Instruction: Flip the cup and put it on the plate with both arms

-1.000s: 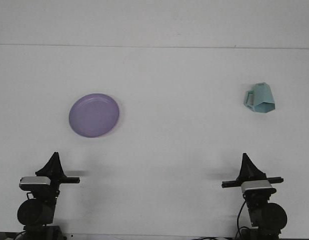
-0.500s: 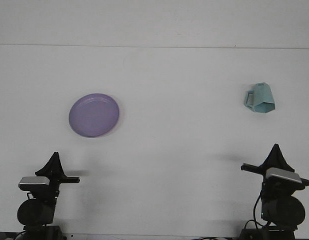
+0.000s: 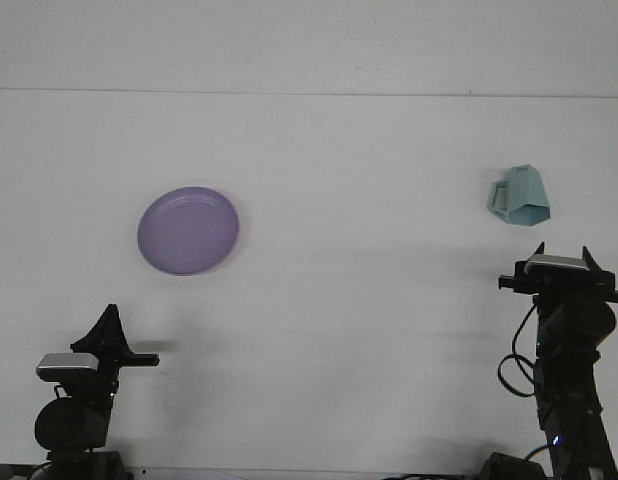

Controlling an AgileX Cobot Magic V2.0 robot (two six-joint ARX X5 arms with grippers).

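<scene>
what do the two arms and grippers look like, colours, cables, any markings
Both arms are black. The left gripper ends in a dark pointed shape above a silver-grey block and a round black joint housing. The right gripper has two short black prongs over a similar silver-grey block, with a looped black cable beside the arm. No markings are legible.
</scene>
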